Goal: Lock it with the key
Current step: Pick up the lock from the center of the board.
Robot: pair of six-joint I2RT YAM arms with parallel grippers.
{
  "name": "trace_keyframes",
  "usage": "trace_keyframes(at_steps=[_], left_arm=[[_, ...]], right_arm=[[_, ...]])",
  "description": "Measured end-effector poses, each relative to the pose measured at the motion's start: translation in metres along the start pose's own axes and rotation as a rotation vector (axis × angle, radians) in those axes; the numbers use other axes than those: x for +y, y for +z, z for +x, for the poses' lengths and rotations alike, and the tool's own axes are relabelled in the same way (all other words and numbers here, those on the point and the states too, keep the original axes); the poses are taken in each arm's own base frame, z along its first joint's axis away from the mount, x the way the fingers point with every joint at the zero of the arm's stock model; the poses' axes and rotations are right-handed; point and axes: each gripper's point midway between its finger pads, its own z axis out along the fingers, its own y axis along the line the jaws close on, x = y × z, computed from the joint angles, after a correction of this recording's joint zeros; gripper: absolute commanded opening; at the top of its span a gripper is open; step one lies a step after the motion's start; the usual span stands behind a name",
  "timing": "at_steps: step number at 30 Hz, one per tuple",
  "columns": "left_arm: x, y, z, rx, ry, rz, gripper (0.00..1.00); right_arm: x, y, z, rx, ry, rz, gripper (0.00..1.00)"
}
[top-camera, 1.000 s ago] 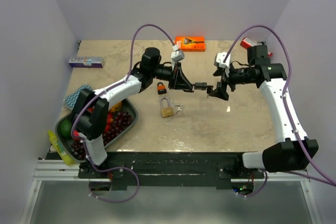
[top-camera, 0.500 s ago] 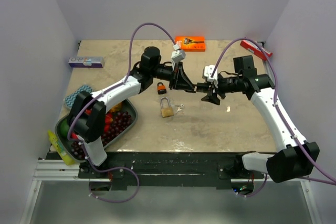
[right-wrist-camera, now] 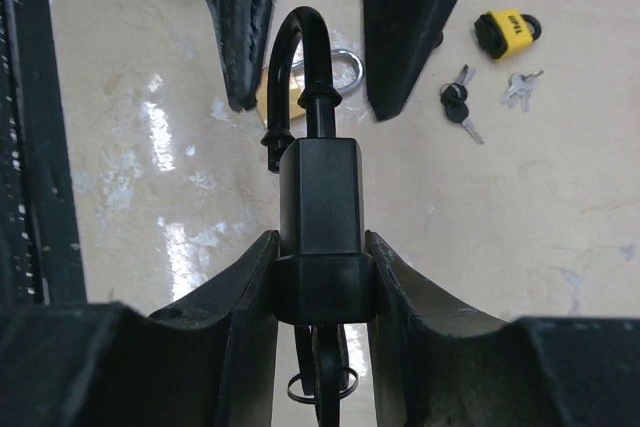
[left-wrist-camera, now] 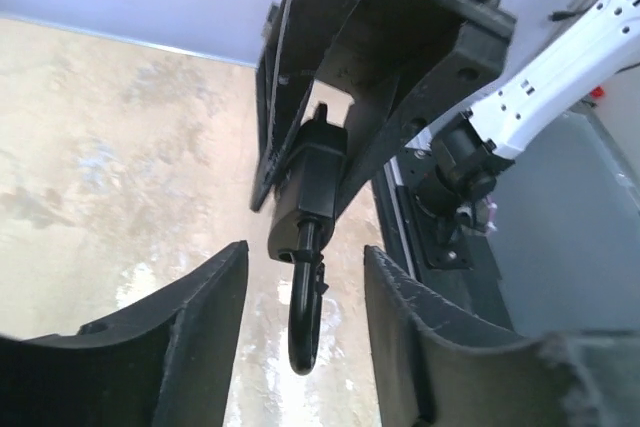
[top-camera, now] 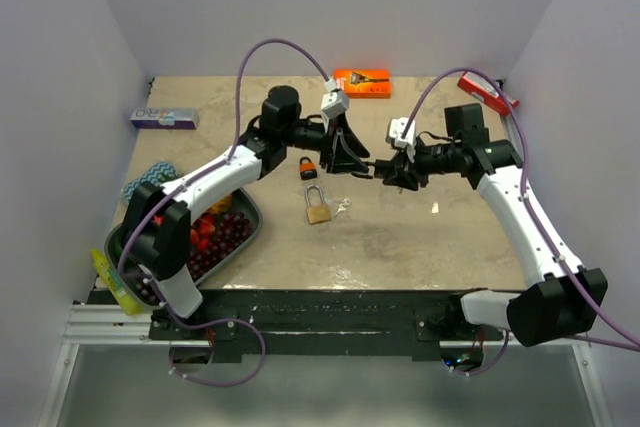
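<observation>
**Right gripper (top-camera: 396, 171) moved in: lock (top-camera: 374, 169) now in right gripper**

**Top view.** Since a second ago the right gripper has travelled left over the table (top-camera: 430, 247) and closed the gap to the left gripper. The left arm has barely shifted. The grippers face each other above mid-table. The black lock lies between them, with its long axis on the line joining them. A brass padlock (top-camera: 318, 210), an orange padlock (top-camera: 307, 168) and keys (top-camera: 343, 207) lie on the table nearby, apart from both grippers.

**Left wrist view.** The left fingers (left-wrist-camera: 190, 337) are released and stand wide apart. The shackle (left-wrist-camera: 303, 327) points toward this camera and hangs in the gap between them, touching neither. The lock body sits behind it, in the right gripper.

**Right wrist view.** The right fingers (right-wrist-camera: 240, 297) are clenched on the lock body, one on each side. The shackle points away, toward the left gripper, whose fingers flank it. One shackle leg enters the body; the other end looks free, so the lock is probably unlatched. A ring (right-wrist-camera: 320, 385) shows beneath the body. Whether a key sits in the keyhole cannot be told.

**Judgement.** The left gripper is the free one and is nearest the shackle end. The coming move depends on this end-to-end alignment.
</observation>
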Motion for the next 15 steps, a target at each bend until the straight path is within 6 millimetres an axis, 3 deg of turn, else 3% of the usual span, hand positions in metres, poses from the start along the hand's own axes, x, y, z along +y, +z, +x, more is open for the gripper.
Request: trace_keyframes(at_steps=[3,6,9,15], left_arm=[[0.0,-0.015,-0.015,-0.017,0.063,-0.047,0.6],[0.003,-0.045,-0.029,-0.019,0.151,-0.116,0.59],[0.006,-0.065,-0.025,0.024,0.211,-0.158,0.57],[-0.007,-0.055,0.002,0.101,0.227,-0.112,0.42]], right_arm=[[0.003,0.002,-0.005,-0.015,0.075,-0.024,0.0],[0.005,0.001,-0.017,-0.056,0.135,-0.038,0.0],[0.008,-0.001,-0.029,-0.102,0.163,-0.039,0.0],[0.014,-0.009,-0.051,-0.185,0.161,-0.041,0.0]])
